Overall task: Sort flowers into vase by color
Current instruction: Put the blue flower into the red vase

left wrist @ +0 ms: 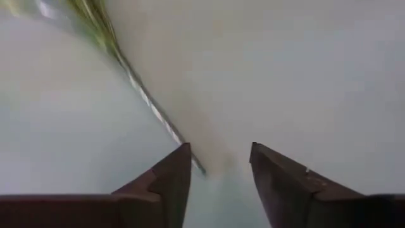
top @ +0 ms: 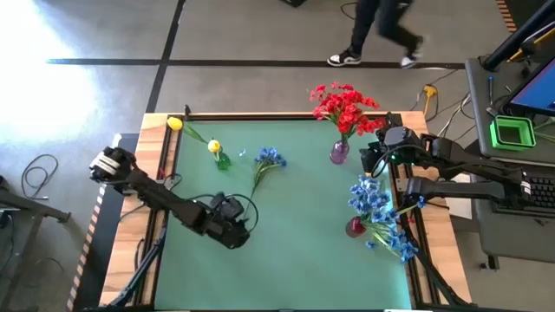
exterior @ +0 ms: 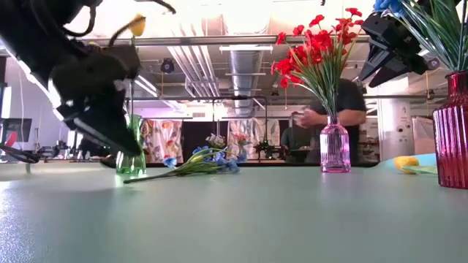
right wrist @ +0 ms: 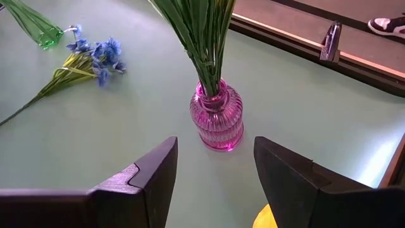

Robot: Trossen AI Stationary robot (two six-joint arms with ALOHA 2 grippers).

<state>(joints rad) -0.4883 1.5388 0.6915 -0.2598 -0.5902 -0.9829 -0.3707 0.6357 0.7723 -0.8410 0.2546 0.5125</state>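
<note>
A loose spray of blue flowers lies on the green table, its stem running toward my left gripper. That gripper is open, with the stem's end just ahead of the gap. A green vase holds a yellow flower. A pink vase holds red flowers, and a red vase holds blue flowers. My right gripper hangs open above and short of the pink vase.
Another yellow flower lies at the table's far left corner. A yellow bloom lies on the table between the pink and red vases, below my right gripper. A person walks behind the table. There is free green surface along the near edge.
</note>
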